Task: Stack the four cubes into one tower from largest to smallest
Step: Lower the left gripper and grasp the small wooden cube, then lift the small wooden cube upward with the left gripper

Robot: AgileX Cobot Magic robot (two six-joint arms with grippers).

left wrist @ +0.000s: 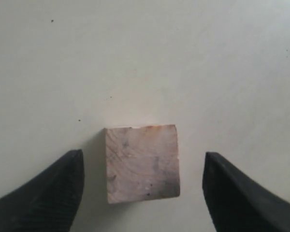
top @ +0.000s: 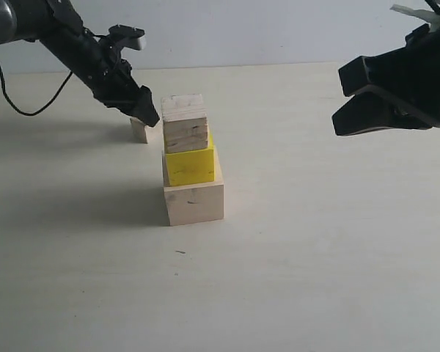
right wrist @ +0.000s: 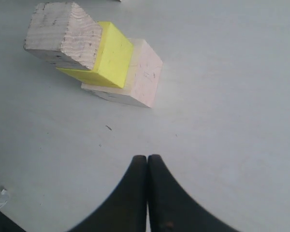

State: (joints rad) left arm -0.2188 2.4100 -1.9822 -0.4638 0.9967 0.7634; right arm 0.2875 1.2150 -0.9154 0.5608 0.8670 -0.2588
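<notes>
Three of the four cubes stand as a tower: a big pale wood cube (top: 194, 203) at the base, a yellow cube (top: 191, 166) on it, and a grained wood cube (top: 185, 119) on top, slightly off-centre. The right wrist view shows the same grained cube (right wrist: 63, 34), yellow cube (right wrist: 109, 52) and base cube (right wrist: 144, 82). The smallest cube (top: 138, 131) lies on the table behind and left of the tower. My left gripper (left wrist: 142, 155) is open, its fingers either side of this small cube (left wrist: 141, 164) with gaps on both sides. My right gripper (right wrist: 147, 158) is shut and empty, hovering at the right (top: 345, 103).
The pale table (top: 315, 257) stretches wide in front of and to the right of the tower. A black cable (top: 15, 103) hangs from the left arm at the far left. A white strip sticks out on the right arm by the gripper.
</notes>
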